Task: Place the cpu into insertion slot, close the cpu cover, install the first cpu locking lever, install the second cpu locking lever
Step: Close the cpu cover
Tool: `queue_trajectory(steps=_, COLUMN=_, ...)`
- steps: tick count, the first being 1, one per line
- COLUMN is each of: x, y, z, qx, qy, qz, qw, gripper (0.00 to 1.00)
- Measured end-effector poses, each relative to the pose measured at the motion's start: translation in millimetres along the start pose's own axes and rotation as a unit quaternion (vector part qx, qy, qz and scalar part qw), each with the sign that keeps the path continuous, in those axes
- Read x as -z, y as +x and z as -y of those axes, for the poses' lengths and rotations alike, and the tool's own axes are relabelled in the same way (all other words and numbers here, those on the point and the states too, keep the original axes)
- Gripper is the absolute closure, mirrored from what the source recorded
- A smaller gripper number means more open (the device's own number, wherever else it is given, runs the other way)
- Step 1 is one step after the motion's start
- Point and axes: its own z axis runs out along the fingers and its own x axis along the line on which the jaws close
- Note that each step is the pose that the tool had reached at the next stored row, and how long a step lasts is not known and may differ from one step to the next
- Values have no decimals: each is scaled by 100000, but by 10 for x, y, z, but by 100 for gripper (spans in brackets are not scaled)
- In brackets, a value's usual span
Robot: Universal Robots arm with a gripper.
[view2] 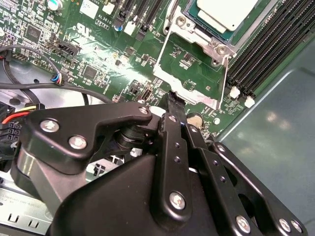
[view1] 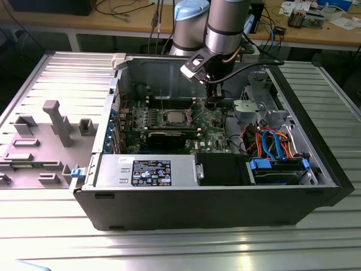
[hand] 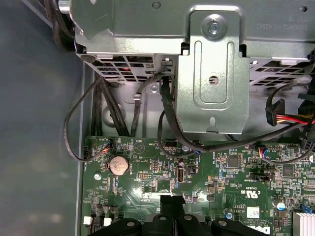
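One cpu [view2: 226, 11] in insertion slot [view2: 197, 34], one open cpu cover [view2: 162, 59], tool [view2: 173, 101] pressed together.

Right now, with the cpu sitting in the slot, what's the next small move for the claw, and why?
Probably tip the cover over toward the cpu. The cpu already sits in the slot, the cover is open beside it, and in the second wrist view the claw is right at the cover's free edge.

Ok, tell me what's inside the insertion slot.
The cpu lies in the insertion slot, silver top showing; it covers the slot's centre, so nothing beneath can be seen. The cpu cover stands open beside it.
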Motion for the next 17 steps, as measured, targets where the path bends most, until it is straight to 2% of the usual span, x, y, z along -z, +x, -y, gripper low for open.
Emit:
queue_trajectory(steps=2, x=0, y=1, z=20, qx=-4, qy=2, qz=0, qw=100000, gripper=89)
queue_trajectory(steps=17, x=1, y=2, z=55, qx=-6, qy=0, qz=-4, qw=100000, gripper=89)
